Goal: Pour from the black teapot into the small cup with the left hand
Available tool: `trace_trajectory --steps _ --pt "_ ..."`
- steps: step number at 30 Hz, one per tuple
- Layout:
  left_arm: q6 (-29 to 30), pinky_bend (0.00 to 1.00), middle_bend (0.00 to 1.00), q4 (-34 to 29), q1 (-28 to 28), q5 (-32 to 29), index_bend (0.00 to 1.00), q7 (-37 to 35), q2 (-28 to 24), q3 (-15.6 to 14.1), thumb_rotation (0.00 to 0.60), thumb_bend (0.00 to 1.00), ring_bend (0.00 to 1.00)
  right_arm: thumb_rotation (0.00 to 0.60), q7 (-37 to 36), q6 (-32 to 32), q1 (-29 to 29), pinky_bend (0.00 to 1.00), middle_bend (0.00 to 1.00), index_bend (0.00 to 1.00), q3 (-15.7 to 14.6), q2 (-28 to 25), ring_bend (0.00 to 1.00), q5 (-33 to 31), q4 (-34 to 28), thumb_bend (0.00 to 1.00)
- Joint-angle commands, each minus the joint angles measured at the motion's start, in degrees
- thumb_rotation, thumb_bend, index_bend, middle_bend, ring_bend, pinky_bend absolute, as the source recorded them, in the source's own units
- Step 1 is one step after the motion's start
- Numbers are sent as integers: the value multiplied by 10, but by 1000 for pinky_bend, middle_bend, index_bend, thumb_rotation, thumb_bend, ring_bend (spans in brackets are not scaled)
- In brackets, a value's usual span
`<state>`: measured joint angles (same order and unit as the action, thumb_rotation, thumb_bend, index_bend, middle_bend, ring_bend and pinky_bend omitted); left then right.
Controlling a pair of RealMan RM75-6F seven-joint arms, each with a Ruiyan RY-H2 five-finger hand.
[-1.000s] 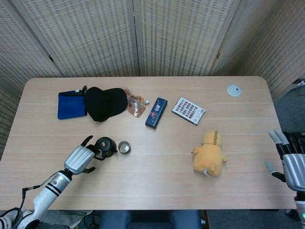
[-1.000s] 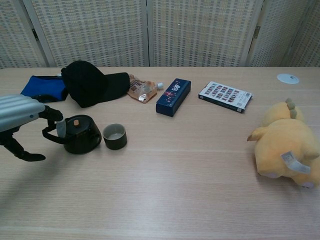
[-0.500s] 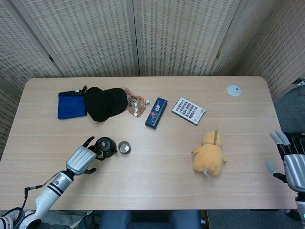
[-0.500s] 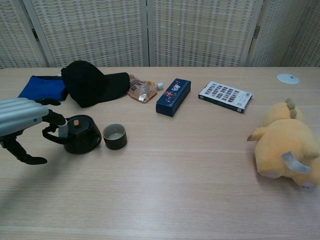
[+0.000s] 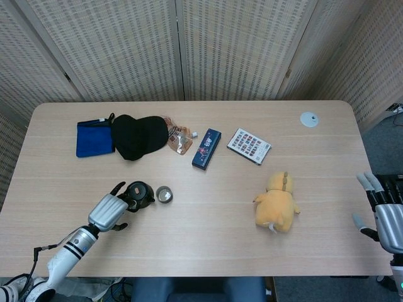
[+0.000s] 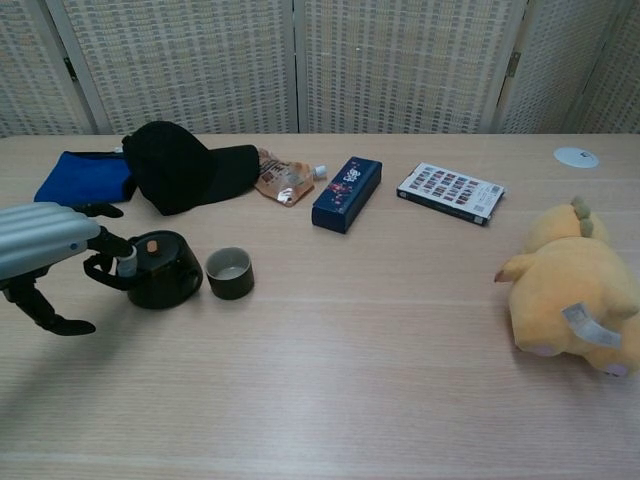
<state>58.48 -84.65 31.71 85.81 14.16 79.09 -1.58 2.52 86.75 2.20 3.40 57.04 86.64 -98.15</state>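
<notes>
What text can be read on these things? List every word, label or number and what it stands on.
None can be read for sure.
Dark blue box: pale lettering on top, too blurred.
Card of coloured squares: rows of small print, too small.
Orange pouch: printed front, illegible.
Yellow plush toy: white sewn tag, no legible text.
Black teapot, small cup: no markings visible.

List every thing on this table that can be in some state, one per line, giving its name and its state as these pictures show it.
black teapot: upright on the table, lid on
small cup: upright, right of the teapot
left hand: fingers at the teapot's handle, firm grip unclear
right hand: open, off the table's right edge
black cap: lying flat
yellow plush toy: lying on the table
</notes>
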Motion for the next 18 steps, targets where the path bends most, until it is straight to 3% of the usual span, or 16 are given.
trace_trajectory --steps 1,18 --pt "1 0 408 2 0 0 448 1 2 0 600 212 380 600 1 -1 0 11 41 0 0 0 0 0 0 289" --pt "-12 0 430 10 2 -3 455 2 10 -6 600 212 392 600 2 -2 -1 11 42 0 0 1 0 -3 1 290"
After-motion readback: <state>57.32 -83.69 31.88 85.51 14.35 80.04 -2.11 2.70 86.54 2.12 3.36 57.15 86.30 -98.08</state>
